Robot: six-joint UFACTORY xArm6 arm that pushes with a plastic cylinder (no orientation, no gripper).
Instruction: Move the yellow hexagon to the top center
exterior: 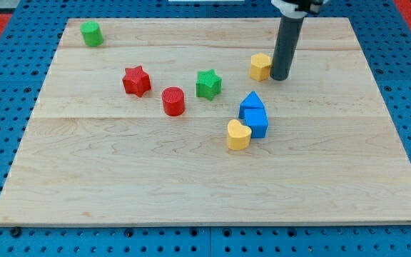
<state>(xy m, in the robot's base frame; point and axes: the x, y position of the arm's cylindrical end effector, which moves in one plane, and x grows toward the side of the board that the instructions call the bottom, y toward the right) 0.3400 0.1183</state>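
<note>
My rod comes down from the view's top edge, a little right of centre, where a pale collar with a dark fitting holds its upper end. The rod is dark, straight and round, and it stands nearly upright, leaning only slightly as it descends. My tip rests on the surface in the upper right part of the view, and the tool has no jaws or moving parts at its end. The arm above the collar is cut off by the top edge, so its joints and pose cannot be made out.
</note>
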